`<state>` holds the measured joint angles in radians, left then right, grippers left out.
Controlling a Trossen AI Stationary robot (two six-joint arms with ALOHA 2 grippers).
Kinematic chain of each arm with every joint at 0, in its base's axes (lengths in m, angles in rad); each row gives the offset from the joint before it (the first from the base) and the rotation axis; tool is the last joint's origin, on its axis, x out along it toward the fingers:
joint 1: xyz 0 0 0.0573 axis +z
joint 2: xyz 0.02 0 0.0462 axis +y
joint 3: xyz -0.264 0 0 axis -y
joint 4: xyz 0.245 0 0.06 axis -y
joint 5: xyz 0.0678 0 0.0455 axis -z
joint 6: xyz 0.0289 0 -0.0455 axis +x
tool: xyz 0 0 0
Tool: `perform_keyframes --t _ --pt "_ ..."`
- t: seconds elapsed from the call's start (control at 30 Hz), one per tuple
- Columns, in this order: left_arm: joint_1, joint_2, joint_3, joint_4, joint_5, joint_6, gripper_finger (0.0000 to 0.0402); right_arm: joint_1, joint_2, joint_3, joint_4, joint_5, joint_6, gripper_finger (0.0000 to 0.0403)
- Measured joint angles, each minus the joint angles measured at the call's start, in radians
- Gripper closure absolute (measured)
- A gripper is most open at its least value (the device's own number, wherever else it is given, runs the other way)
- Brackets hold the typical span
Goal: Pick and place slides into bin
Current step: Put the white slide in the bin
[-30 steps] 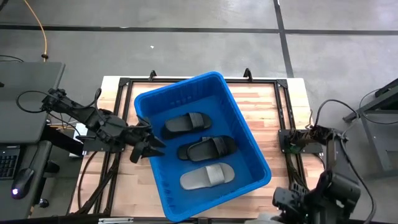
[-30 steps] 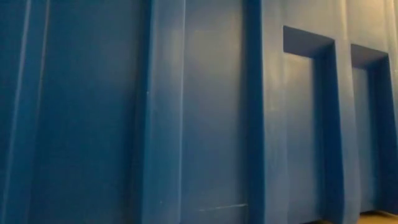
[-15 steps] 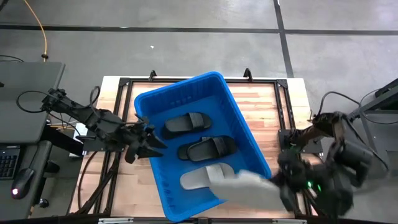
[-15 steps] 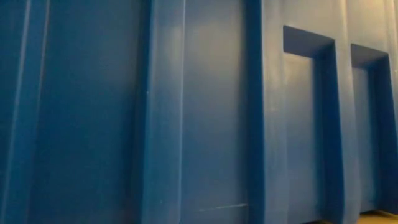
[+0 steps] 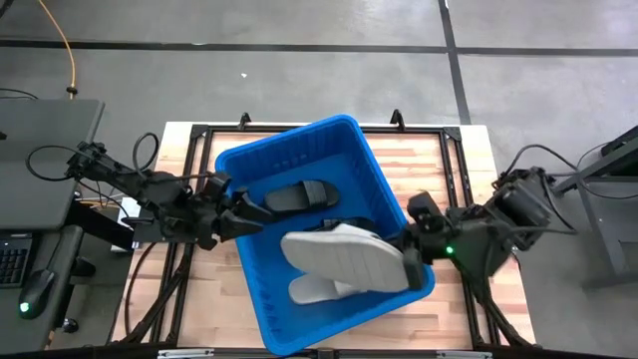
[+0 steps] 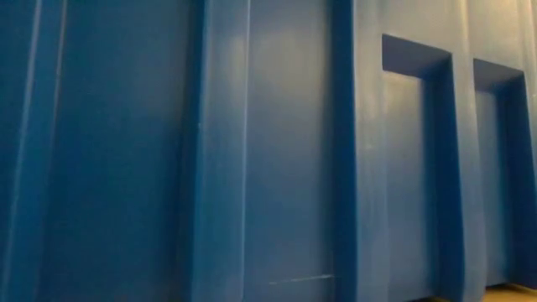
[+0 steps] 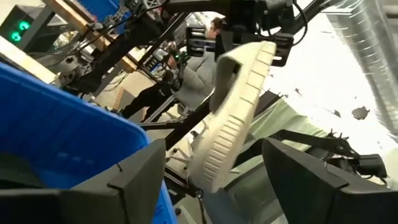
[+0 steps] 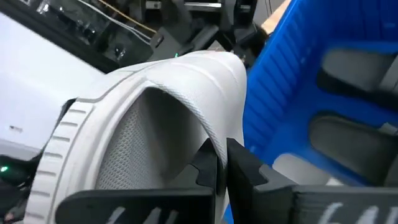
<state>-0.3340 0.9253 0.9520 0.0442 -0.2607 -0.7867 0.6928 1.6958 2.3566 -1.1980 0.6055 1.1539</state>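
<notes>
Pale grey-white slide [image 5: 346, 260] carried out over the bin [image 5: 394, 204], pinched by its strap in the right gripper [image 5: 407, 261] at the tub's right-hand wall; held by the strap, probably, because that arch gives the fingers a thin edge to close on, as seen in the right wrist view, where the dark fingertips [image 8: 214, 163] meet around the strap's edge. Hung above the tub's middle and not low inside it, so presumably meant to be handed over rather than laid. Below it already lying on the blue floor: a black slide [image 5: 296, 195] toward the far wall, a second black one [image 5: 371, 226] mostly hidden under the carried sandal, and another pale one [image 5: 311, 289] near the front wall. Left gripper [image 5: 239, 216] parked at the bin's left rim with its fingers spread and nothing between them, seemingly waiting to take the held slide. From the left wrist view, sole of the held slide seen edge-on, tilted, toe pointing down. Low view filled entirely by the tub's ribbed wall, nothing else to read there.
</notes>
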Motion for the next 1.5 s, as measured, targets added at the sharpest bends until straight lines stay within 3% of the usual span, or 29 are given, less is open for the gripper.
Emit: perform_keyframes --t 0.33,0.5,0.7,1.0,1.3,1.5 --pt "0.000 0.001 0.000 0.014 -0.045 0.028 0.0070 -0.099 0.000 -0.001 0.021 -0.058 -0.074 0.0403" --pt "0.000 0.010 0.000 0.011 -0.042 0.040 0.0070 -0.155 0.000 -0.001 0.100 -0.061 -0.139 0.0403" --pt "0.000 0.010 0.000 0.013 -0.041 0.034 0.0094 -0.227 0.004 -0.001 0.128 -0.140 -0.154 0.0403" --pt "0.000 0.010 0.000 0.012 -0.048 0.044 0.0162 -0.289 0.038 -0.001 0.163 -0.226 -0.214 0.0403" --pt "-0.001 0.008 0.001 0.023 0.045 0.064 0.0362 -0.300 0.040 -0.001 0.158 -0.241 -0.239 0.0403" --pt "-0.001 -0.001 0.001 0.011 0.026 0.096 0.0360 -0.301 0.040 -0.001 0.131 -0.237 -0.245 0.0385"
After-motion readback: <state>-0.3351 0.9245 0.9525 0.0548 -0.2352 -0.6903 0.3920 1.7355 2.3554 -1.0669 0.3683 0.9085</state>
